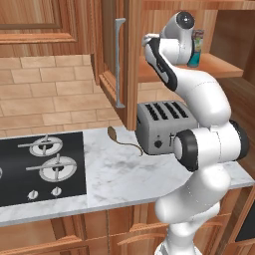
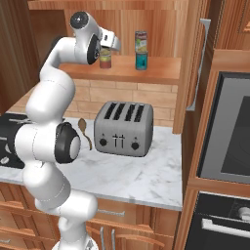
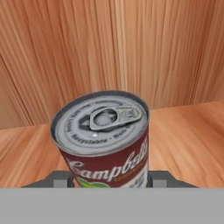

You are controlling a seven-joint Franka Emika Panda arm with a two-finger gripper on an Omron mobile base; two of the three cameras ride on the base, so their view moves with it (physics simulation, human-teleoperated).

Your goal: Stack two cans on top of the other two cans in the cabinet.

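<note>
My gripper (image 3: 111, 178) reaches into the open reddish-brown cabinet (image 2: 151, 73). It is shut on a pale-labelled can (image 3: 103, 131) with a silver pull-tab top, a red band and a green patch. In the right base view this can (image 2: 105, 59) sits on top of another can at my hand (image 2: 110, 43), left of the stack. The second pale-labelled can (image 2: 141, 41) stands upright on the teal-blue can (image 2: 141, 61); from the left base view, that pale can (image 1: 198, 36) tops the teal can (image 1: 194, 59) behind my arm. The dark red can is on the shelf beneath the held can.
The cabinet door (image 1: 119, 62) with its grey bar handle stands open to the left. Below the shelf a grey toaster (image 2: 124, 128) and a wooden spoon (image 2: 84, 128) sit on the marble counter (image 2: 146, 176). A stove (image 1: 40, 164) lies left and an oven (image 2: 229, 132) right.
</note>
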